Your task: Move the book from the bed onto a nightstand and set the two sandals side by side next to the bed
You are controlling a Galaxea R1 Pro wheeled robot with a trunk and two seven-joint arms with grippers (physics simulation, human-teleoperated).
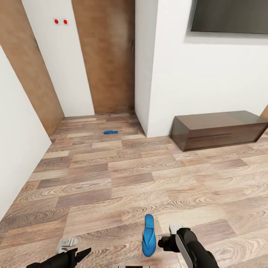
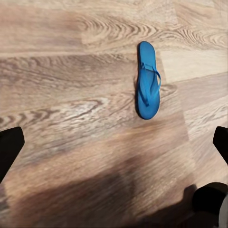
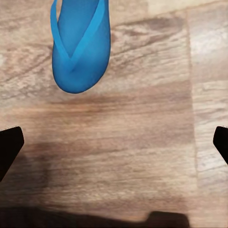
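One bright blue sandal (image 1: pixel 148 235) lies flat on the wood-plank floor just in front of me, between my two arms. It also appears in the left wrist view as the sandal (image 2: pixel 148 80) and, closer, in the right wrist view as the sandal (image 3: pixel 80 47). A second blue sandal (image 1: pixel 110 132) lies far off near the brown door. My left gripper (image 1: pixel 67 245) (image 2: pixel 114 145) hangs open over bare floor, left of the near sandal. My right gripper (image 1: pixel 173 230) (image 3: pixel 114 145) is open too, just right of its toe end and holding nothing. The book, the bed and the nightstand are out of view.
A long low dark brown cabinet (image 1: pixel 219 130) stands against the white wall at right, under a dark wall screen (image 1: pixel 229 16). A white wall corner (image 1: pixel 147 74) juts out mid-room. A brown door (image 1: pixel 108 56) closes the short passage. Another white wall (image 1: pixel 15 149) runs along the left.
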